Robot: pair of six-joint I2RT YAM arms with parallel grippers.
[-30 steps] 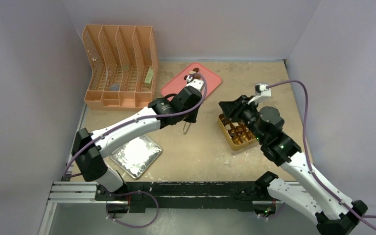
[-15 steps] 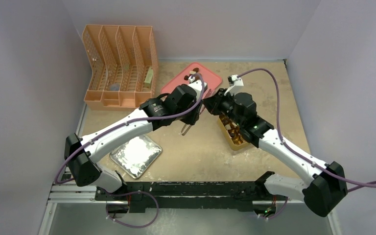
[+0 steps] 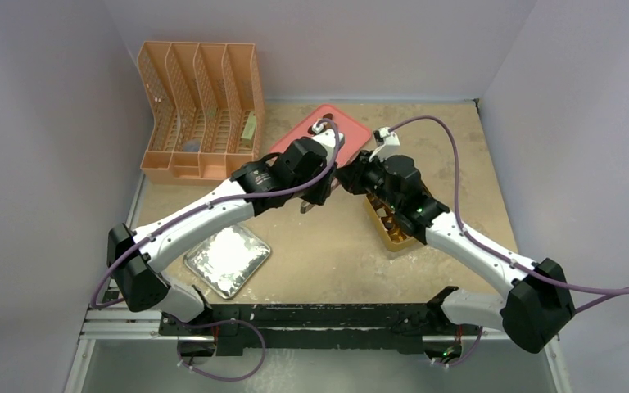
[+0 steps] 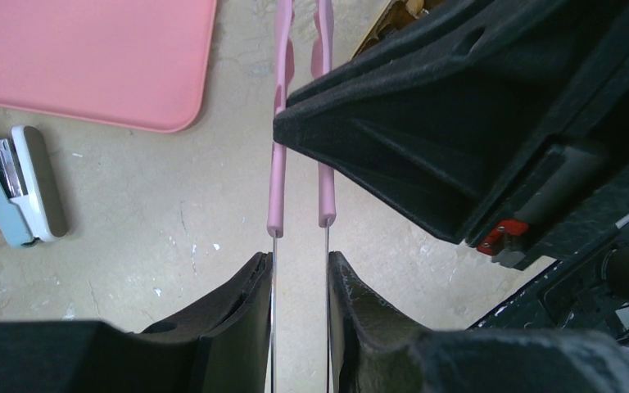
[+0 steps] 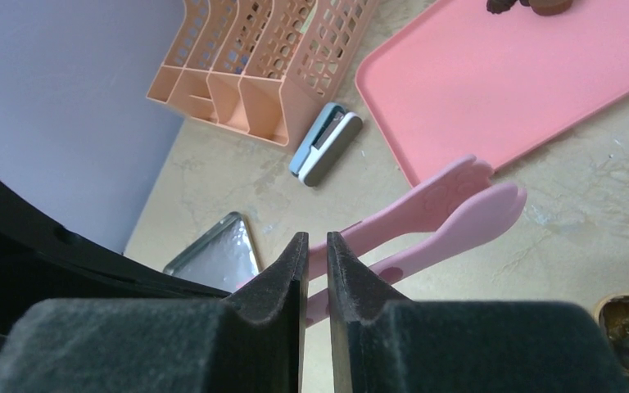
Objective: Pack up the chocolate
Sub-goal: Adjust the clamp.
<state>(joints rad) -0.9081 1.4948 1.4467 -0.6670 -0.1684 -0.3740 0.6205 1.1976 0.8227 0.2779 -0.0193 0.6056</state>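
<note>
My left gripper (image 4: 299, 258) is shut on the metal shanks of pink-tipped tongs (image 4: 299, 164), which point out over the table. In the top view it (image 3: 315, 190) sits between the pink tray (image 3: 356, 133) and the gold gridded box (image 3: 399, 237). My right gripper (image 5: 315, 241) is shut with only a slit between its fingers, right over the tongs' pink tips (image 5: 459, 217); the tongs' pink arms show between its fingers. Its black body (image 4: 475, 123) crosses the tongs. Dark chocolate pieces (image 5: 532, 6) lie on the pink tray (image 5: 524, 82). More chocolate (image 3: 393, 219) sits in the gold box.
An orange file organiser (image 3: 201, 110) stands at the back left. A foil-covered tray (image 3: 228, 258) lies at the front left. A small blue, white and grey device (image 4: 20, 184) lies between the organiser and the pink tray (image 4: 90, 57). The two arms meet mid-table.
My right arm has swung left from over the gold box to meet my left gripper at the tongs. My left gripper has shifted slightly back, still holding the tongs.
</note>
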